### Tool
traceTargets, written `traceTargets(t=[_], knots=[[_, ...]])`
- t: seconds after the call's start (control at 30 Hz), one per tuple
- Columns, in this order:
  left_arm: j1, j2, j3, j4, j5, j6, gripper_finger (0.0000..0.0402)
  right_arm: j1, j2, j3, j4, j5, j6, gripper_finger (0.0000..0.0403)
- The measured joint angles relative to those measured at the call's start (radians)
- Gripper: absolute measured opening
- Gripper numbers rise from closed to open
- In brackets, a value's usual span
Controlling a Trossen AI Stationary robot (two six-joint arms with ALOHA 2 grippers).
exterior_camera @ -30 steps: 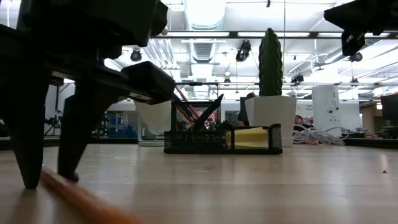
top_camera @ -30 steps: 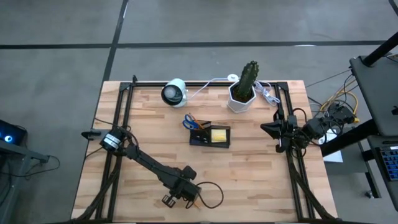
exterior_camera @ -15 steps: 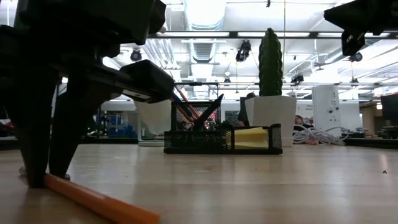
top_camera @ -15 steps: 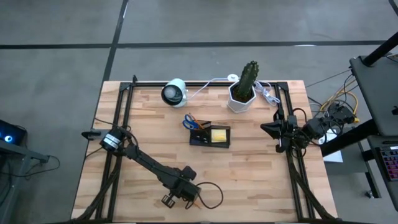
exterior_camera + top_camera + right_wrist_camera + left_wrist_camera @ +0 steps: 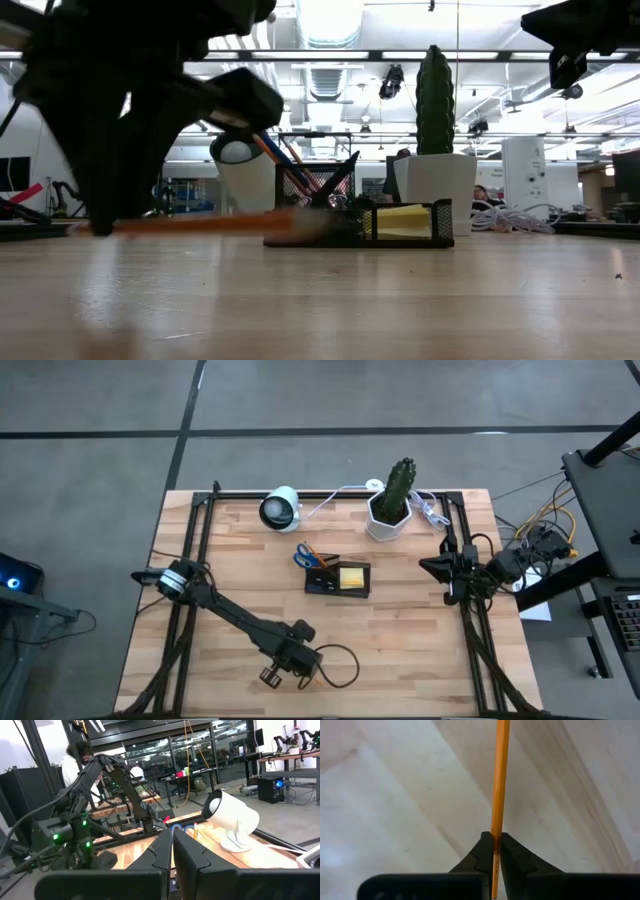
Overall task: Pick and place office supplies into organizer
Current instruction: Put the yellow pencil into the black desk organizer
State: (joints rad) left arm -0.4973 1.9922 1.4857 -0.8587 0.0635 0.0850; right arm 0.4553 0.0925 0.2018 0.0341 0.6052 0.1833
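Note:
My left gripper [image 5: 272, 676] is near the table's near edge, shut on a thin orange pencil [image 5: 200, 222], seen also in the left wrist view as the pencil [image 5: 500, 775]. The black organizer [image 5: 338, 577] stands mid-table, the organizer [image 5: 355, 222] holding a yellow sticky pad [image 5: 400, 220] and upright pens. Blue-handled scissors [image 5: 305, 553] stick out of its left compartment. My right gripper [image 5: 172, 842] is shut and waits over the table's right side [image 5: 432, 567]. My left gripper pinches the orange pencil near one end [image 5: 495, 842] between its two fingers. The fingers [image 5: 100, 190] come from above, pointing down, and lie across the pencil. The pencil is lifted clear of the table and lies about level, its long free part [image 5: 230, 221] reaching right and toward the table's near edge.
A white desk lamp [image 5: 280, 508] and a white cactus pot [image 5: 390, 510] stand near the far edge, with white cables [image 5: 430, 510] beside the pot. A black cable loop [image 5: 340, 665] trails by my left gripper. A person [image 5: 80, 760] stands in the room beyond.
My left gripper's fingers stood apart on either side of the pencil lying on the table, then shut on it and rose. The pencil has been lifted clear of the wood and now hangs level above it.

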Motion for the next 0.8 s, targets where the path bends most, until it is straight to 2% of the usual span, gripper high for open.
traceTargets(t=[0.17,0.33,0.57,0.8], knots=[[0.016,-0.037,0.0,-0.027,-0.013,-0.007,0.0001,0.0,0.0,0.0,0.001,0.0,0.0,0.0008],[0.059,-0.095,0.0,-0.019,-0.023,-0.079,0.0,0.0,0.0,0.0,0.002,0.0,0.015,0.0008],[0.134,-0.185,-0.002,0.021,-0.127,-0.159,0.0,0.0,0.0,0.0,0.002,0.0,0.027,0.0008],[0.231,-0.256,-0.025,0.18,-0.224,-0.247,0.0,0.0,0.0,0.0,0.001,0.0,0.043,0.0008]])
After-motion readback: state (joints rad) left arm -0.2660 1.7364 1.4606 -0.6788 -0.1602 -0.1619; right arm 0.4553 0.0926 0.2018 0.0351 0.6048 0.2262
